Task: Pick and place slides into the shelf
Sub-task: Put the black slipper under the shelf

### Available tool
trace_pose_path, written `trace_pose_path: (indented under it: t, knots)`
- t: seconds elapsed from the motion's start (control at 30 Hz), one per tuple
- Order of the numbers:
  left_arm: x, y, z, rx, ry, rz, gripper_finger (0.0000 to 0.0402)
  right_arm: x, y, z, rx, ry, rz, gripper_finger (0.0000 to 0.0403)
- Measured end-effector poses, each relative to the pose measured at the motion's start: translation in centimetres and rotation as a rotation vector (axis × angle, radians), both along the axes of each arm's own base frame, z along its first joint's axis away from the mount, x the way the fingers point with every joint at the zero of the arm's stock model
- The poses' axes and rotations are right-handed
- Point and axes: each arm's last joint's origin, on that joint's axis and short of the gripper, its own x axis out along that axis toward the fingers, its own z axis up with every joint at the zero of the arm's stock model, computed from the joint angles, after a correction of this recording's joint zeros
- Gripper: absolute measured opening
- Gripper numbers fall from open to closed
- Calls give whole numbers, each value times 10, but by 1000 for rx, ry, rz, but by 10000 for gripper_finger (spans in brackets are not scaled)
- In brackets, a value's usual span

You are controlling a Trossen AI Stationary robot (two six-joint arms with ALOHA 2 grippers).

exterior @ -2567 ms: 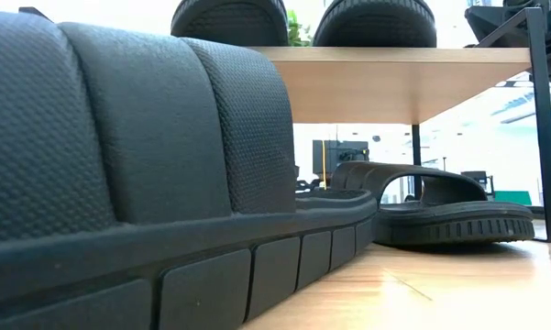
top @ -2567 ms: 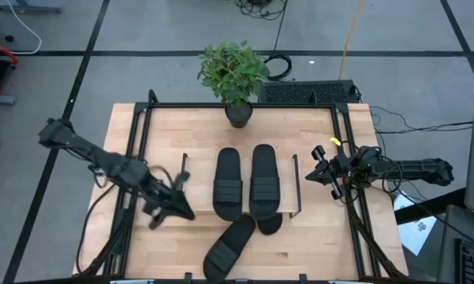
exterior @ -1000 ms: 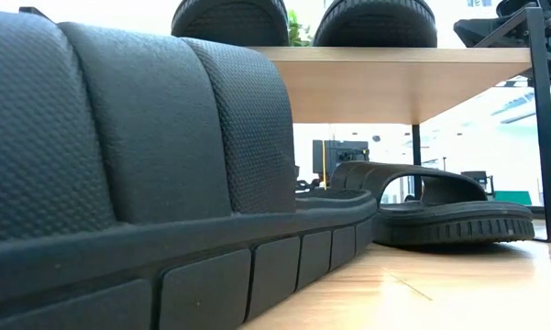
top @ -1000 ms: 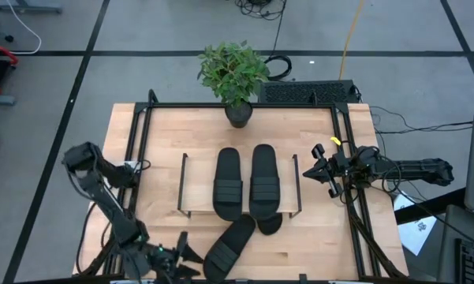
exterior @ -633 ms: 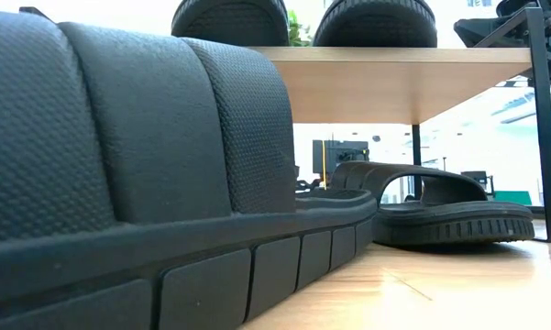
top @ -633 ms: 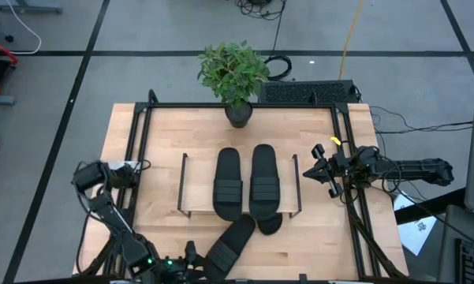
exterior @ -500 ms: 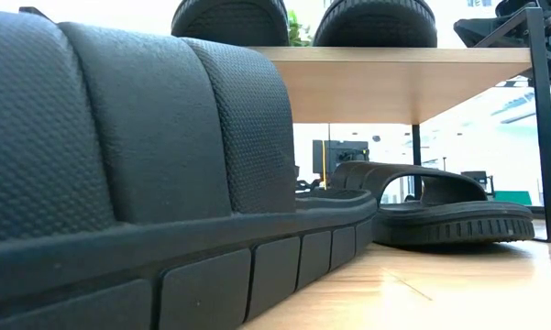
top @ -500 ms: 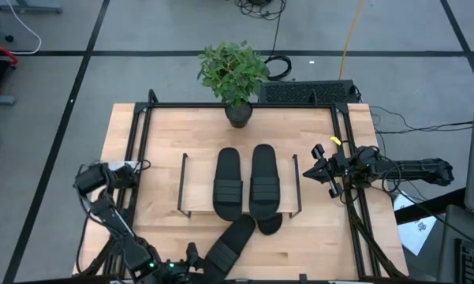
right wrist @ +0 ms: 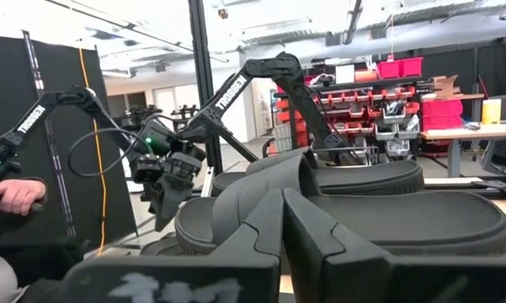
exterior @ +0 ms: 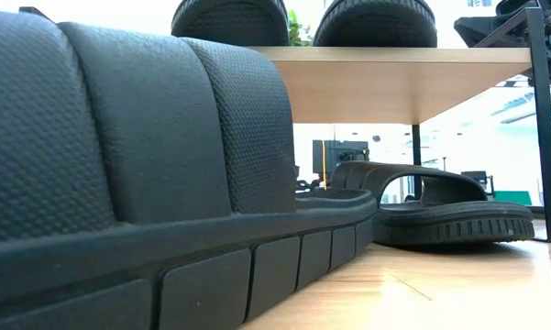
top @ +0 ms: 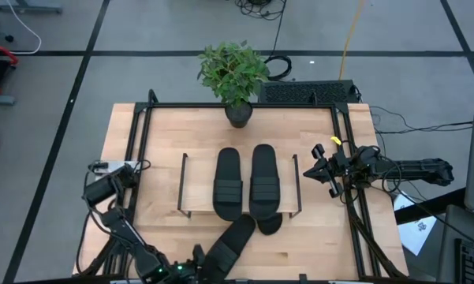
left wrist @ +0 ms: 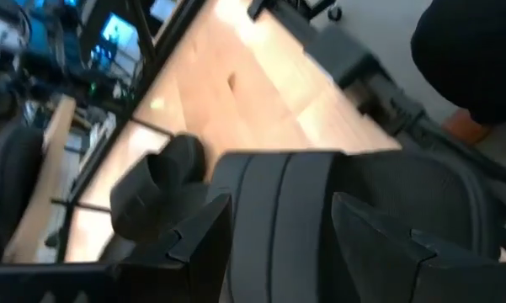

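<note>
Two black slides (top: pixel 228 183) (top: pixel 264 180) lie side by side on the shelf (top: pixel 197 185), soles on its wood board. A third slide (top: pixel 269 223) rests on the table, partly under the shelf's near edge. The fourth slide (top: pixel 229 246) lies slanted on the table by the near edge and fills the low view (exterior: pixel 119 165). My left gripper (top: pixel 192 266) is open just left of that slide's near end, with its ribbed strap (left wrist: pixel 290 210) ahead of the fingertips. My right gripper (top: pixel 322 170) hovers shut to the right of the shelf.
A potted plant (top: pixel 233 75) stands at the table's far edge. A black metal frame (top: pixel 142 142) runs around the tabletop. The shelf's wire end frames (top: pixel 296 185) stand at its left and right. A person's hand (right wrist: pixel 13 198) shows beyond the table.
My left arm has folded in toward the near edge, and its gripper has gone a little toward the table's right, closer to the slanted slide's near end. The slides have stayed where they were.
</note>
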Motion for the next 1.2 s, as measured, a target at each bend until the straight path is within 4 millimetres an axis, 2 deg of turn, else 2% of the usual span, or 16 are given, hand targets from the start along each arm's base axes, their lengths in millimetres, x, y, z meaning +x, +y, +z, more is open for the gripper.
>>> trace_pose_path:
  t: [0.4,0.6,0.73,0.87,1.07,1.13,1.2]
  knots:
    - [-4,6,-15,-48,82,53,214,0,0,0,0,2,0,0]
    - [-1,8,-36,76,85,50,214,0,0,0,0,3,0,0]
    - [6,14,-47,182,22,117,214,0,0,0,0,4,0,0]
    - [11,17,-47,232,-13,140,214,0,0,-1,0,7,0,0]
    - [19,12,-36,288,-23,107,212,0,0,-1,1,12,0,0]
    - [22,12,-35,277,0,91,199,0,0,-1,1,12,1,0]
    - [26,12,-34,261,47,38,166,0,0,-1,1,12,1,0]
